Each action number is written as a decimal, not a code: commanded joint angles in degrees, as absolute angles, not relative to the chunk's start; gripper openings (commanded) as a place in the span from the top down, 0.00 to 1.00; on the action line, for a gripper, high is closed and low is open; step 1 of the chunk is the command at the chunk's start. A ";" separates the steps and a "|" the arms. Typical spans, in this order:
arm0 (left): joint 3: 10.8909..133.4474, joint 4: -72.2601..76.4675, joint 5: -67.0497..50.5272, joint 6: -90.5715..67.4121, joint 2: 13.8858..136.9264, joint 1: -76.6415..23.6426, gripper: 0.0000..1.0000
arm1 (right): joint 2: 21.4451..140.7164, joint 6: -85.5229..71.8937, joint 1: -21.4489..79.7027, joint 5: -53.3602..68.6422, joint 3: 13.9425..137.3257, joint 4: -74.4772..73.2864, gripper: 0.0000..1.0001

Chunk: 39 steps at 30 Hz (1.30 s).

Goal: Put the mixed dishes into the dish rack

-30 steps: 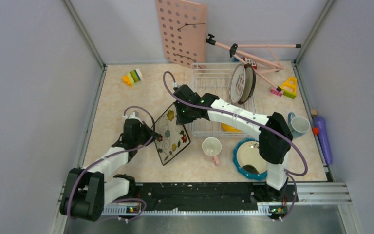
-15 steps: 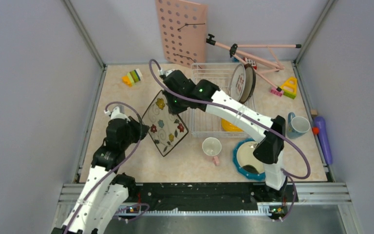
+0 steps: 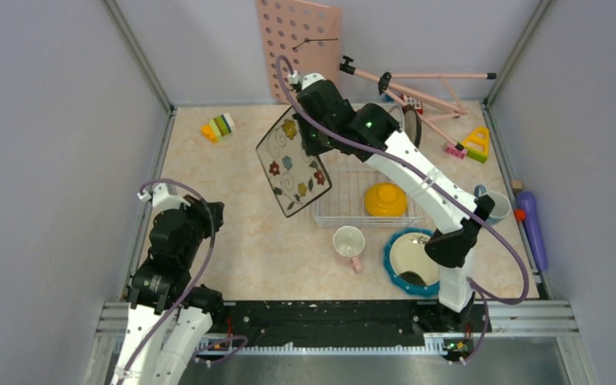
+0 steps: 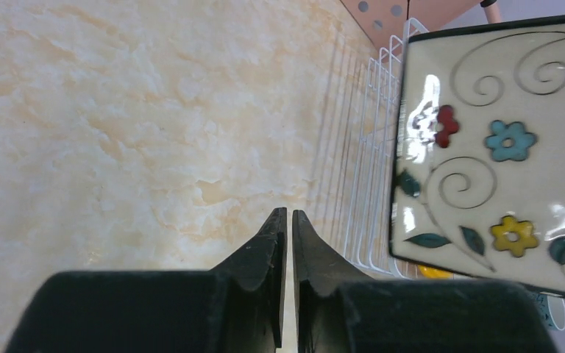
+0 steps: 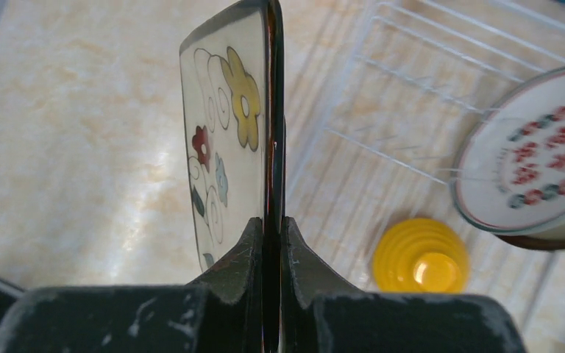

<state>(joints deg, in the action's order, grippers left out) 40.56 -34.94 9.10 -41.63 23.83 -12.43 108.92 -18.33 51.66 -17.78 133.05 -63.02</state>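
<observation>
Top external view has the right gripper (image 3: 308, 143) in the upper middle of the frame, its fingers clamped on one edge of the square floral plate (image 3: 293, 164), which hangs tilted in the air over the left side of the dish rack (image 3: 345, 215). Gripped by its rim and turned edge-on, as the right wrist view shows, the plate looks set to slide upright between the prongs, left of the brown-rimmed round plate (image 5: 533, 165) already standing in the rack. The yellow-orange bowl (image 3: 386, 199) sits in the rack's near part, seemingly upside down. At lower left the left gripper (image 4: 285, 217) hangs over bare table (image 3: 208, 176), fingers almost together on nothing, well apart from the plate. The pink cup (image 3: 349, 241) waits below the rack.
</observation>
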 commanded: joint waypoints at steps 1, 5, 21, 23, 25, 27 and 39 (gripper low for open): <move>41.92 -32.75 8.04 -40.19 24.56 -12.48 0.88 | 96.92 -16.66 48.70 -31.40 135.20 -57.57 1.00; 39.97 -27.41 -2.49 -38.91 28.15 -12.48 0.81 | 93.00 -16.24 44.38 -34.37 131.32 -57.82 1.00; 36.61 -9.29 -14.80 -44.90 46.38 -16.84 0.28 | 95.13 -13.49 31.13 -33.28 128.43 -57.64 1.00; 37.37 -8.03 -12.88 -45.11 48.96 -19.31 0.28 | 97.43 -13.03 30.88 -34.96 130.71 -58.91 1.00; 38.63 -7.52 -10.07 -45.07 52.07 -21.93 0.28 | 99.67 -12.55 30.64 -36.32 132.82 -60.34 1.00; 39.65 -6.59 -8.36 -45.08 54.85 -23.85 0.28 | 101.72 -12.34 30.30 -36.76 134.58 -61.41 1.00; 44.63 -1.72 -10.76 -45.79 68.77 -24.61 0.30 | 105.73 -10.56 27.28 -40.64 135.57 -61.15 1.00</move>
